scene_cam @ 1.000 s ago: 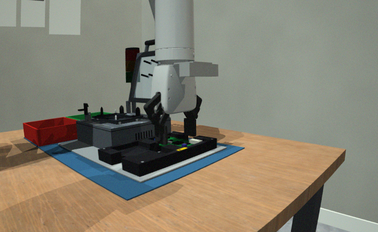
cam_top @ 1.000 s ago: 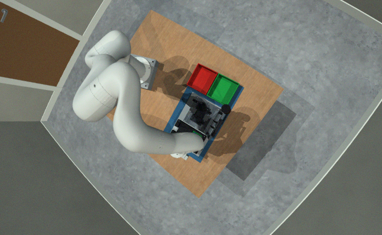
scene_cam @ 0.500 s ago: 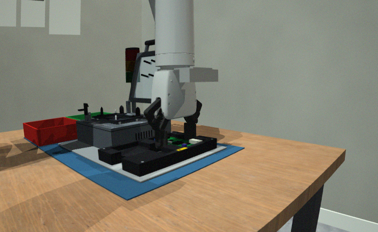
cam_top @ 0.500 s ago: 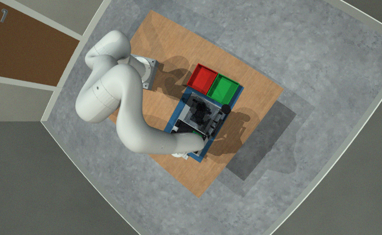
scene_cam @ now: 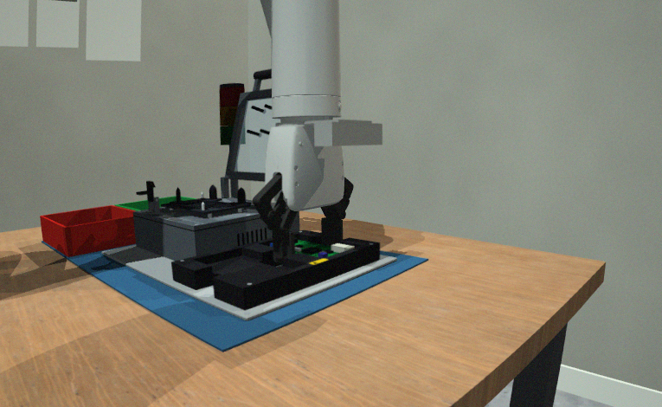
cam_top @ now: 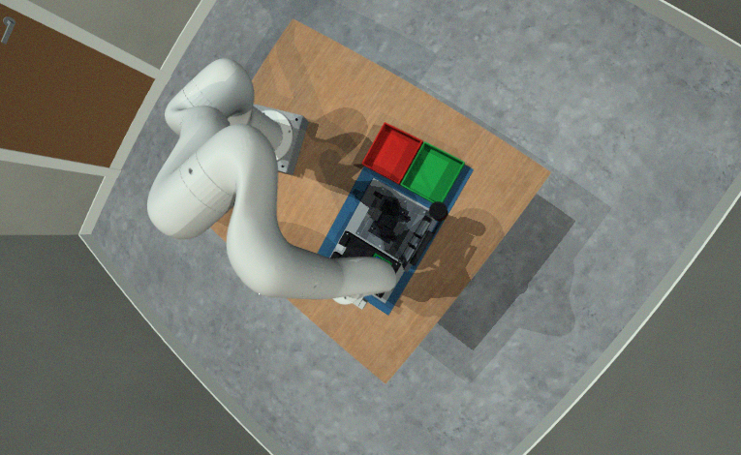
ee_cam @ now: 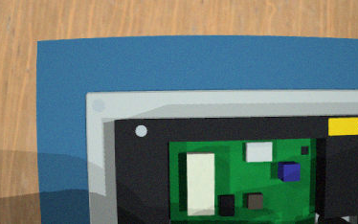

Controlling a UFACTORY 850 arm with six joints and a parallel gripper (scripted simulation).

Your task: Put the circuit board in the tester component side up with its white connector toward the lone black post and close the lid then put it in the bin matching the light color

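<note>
Jaws: the gripper [scene_cam: 306, 248] is wide, with nothing held. It points straight down, fingers on two sides of the board, likely so they can squeeze its edges.
Board: the green board [cam_top: 383, 258] [scene_cam: 300, 242] [ee_cam: 240, 179] lies flat in its tray, bumpy parts up, the way the tester needs it.
White block: the big white block [scene_cam: 342, 248] [ee_cam: 200, 184], maybe the connector, sits at the board's 9 o'clock in the wrist view. Its way round will matter.
Tray: the black tray [cam_top: 358, 243] [scene_cam: 292, 282] [ee_cam: 143, 182] has walls round the board, so it stays put. Finger gaps seem to be there for grabbing.
Tester: from the gripper, seen from the top, the tester [cam_top: 370, 191] [scene_cam: 171, 242] is at 12 o'clock. The lid [scene_cam: 252, 146] is up, leaving room for the board.
Light: the signal light [cam_top: 438, 210] [scene_cam: 231, 95], near 1 o'clock, looks dark. No test yet.
Bins: red bin [cam_top: 374, 142] [scene_cam: 91, 236] at 12, green bin [cam_top: 447, 152] [scene_cam: 154, 203] at 1; both wait for the answer.
</note>
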